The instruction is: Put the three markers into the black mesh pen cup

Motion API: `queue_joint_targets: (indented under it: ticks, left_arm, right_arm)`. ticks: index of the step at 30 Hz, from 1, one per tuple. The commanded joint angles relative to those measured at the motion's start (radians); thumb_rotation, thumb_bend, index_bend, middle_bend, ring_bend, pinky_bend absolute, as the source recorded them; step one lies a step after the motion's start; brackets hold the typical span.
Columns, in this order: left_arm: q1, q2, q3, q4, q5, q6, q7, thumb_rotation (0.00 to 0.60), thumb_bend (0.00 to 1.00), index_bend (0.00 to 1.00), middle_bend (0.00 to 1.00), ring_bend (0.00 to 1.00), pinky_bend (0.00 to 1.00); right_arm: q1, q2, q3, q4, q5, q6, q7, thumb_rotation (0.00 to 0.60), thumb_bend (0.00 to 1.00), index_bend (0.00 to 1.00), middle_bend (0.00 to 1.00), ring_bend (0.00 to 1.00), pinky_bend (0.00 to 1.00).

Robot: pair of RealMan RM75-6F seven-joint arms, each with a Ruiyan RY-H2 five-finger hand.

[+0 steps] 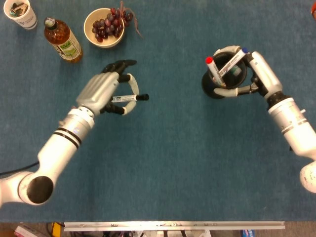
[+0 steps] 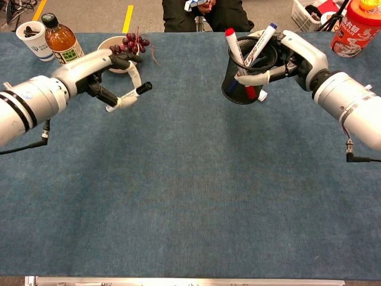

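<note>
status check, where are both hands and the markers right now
Left hand holds black-capped marker above the table. Right hand grips the black mesh pen cup; red-capped marker and blue-capped marker inside. Nothing between left hand and cup.
</note>
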State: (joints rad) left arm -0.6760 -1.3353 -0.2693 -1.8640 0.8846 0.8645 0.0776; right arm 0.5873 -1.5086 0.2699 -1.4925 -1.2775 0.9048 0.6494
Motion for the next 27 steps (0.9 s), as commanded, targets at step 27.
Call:
queue_joint_targets:
  ticks: [27]
  left_arm:
    - [-0.013, 0.302, -0.240, -0.216, -0.276, -0.197, -0.506, 0.600, 0.37, 0.54, 0.09, 0.00, 0.04]
  right_arm:
    - [0.095, -0.195, 0.013, 0.082, 0.032, -0.043, -0.061, 0.600, 0.31, 0.49, 0.43, 0.32, 0.42]
